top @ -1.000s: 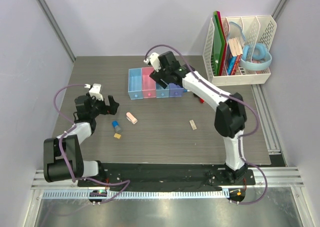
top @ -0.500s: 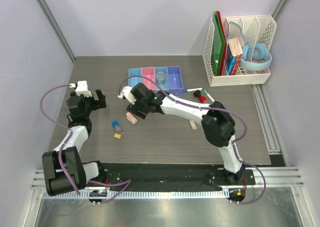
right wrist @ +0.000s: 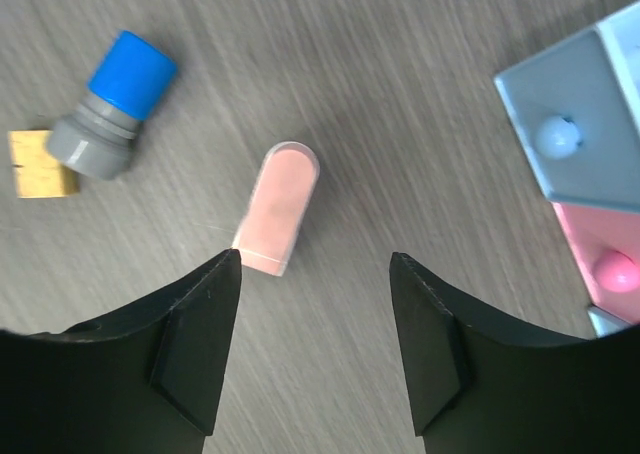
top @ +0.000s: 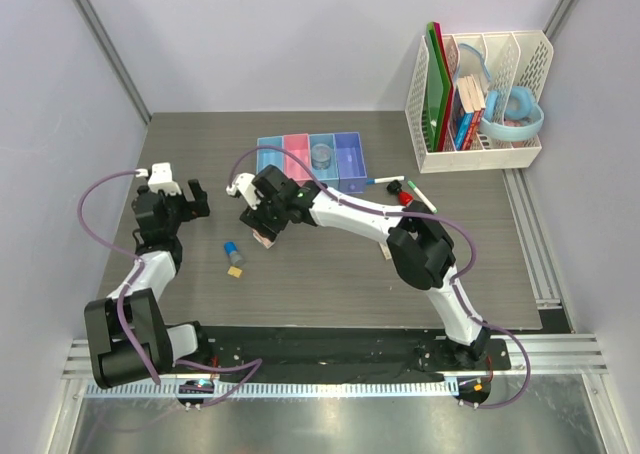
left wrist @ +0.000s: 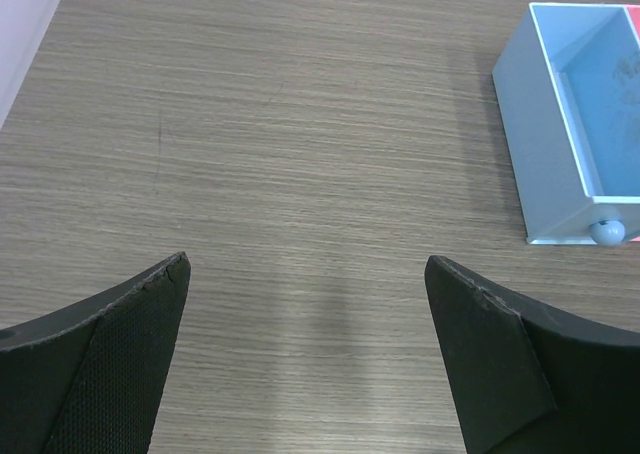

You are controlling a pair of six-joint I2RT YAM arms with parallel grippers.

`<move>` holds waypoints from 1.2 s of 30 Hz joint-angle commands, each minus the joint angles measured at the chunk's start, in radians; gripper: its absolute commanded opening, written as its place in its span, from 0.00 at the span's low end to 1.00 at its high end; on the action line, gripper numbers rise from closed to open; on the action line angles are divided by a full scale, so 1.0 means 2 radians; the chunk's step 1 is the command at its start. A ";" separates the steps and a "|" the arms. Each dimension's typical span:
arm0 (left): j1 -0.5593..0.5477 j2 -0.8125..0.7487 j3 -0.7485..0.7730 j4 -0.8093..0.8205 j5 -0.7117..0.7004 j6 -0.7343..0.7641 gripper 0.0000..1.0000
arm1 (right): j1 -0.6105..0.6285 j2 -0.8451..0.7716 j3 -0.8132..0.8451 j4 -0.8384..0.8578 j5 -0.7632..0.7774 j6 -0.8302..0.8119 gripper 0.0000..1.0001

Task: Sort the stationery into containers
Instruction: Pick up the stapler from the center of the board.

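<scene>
The left arm (top: pixel 152 262) stands folded close above its base, and the left gripper (left wrist: pixel 305 274) points forward and down with its jaws spread wide, nothing between them. The right arm (top: pixel 352 211) stretches far across to the left, the right gripper (right wrist: pixel 315 259) held low, jaws apart and gripping nothing.

Bright, even light; soft shadows

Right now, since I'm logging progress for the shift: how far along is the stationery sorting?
Barely started. Done: the clear tape roll sits in the third bin from the left. In hand: nothing held; the right gripper hangs open over the pink eraser. Left: that eraser, the blue-capped cylinder, the yellow piece and the pens on the table.
</scene>
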 commanded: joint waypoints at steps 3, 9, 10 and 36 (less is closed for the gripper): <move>0.008 -0.004 -0.009 0.037 -0.004 -0.001 1.00 | 0.009 0.002 0.028 0.011 -0.039 0.027 0.64; 0.010 -0.006 -0.011 0.040 -0.004 -0.002 1.00 | 0.016 0.027 0.037 0.009 -0.031 0.032 0.60; 0.010 -0.006 -0.011 0.040 -0.002 -0.003 1.00 | 0.017 0.030 0.038 0.009 -0.031 0.032 0.59; 0.020 -0.008 -0.013 0.042 0.018 -0.009 1.00 | 0.017 0.044 0.033 0.009 0.003 0.022 0.14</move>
